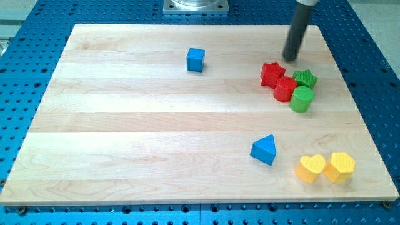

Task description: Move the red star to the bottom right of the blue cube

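The red star lies on the wooden board at the view's right, touching a red cylinder just below and right of it. The blue cube sits well to the star's left, near the view's top centre. My tip is just above and right of the red star, a short gap away from it.
A green star and a green cylinder crowd against the red cylinder. A blue triangle lies lower down. A yellow heart and a yellow hexagon sit at bottom right. The board's right edge is close.
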Available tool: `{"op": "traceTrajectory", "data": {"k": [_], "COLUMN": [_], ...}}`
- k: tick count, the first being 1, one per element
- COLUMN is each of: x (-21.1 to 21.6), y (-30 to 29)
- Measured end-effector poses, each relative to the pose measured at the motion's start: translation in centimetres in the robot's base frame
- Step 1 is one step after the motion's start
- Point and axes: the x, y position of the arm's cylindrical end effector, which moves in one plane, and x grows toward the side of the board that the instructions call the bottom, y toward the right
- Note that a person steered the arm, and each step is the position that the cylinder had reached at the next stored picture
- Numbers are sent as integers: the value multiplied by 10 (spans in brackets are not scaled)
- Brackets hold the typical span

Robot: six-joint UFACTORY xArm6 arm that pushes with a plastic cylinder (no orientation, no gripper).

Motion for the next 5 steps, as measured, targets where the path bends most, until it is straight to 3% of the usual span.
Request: {"op": "traceTrajectory", "data": {"k": [2, 4, 5], "x": [51, 66, 76], "y": [-32, -129, -139]}}
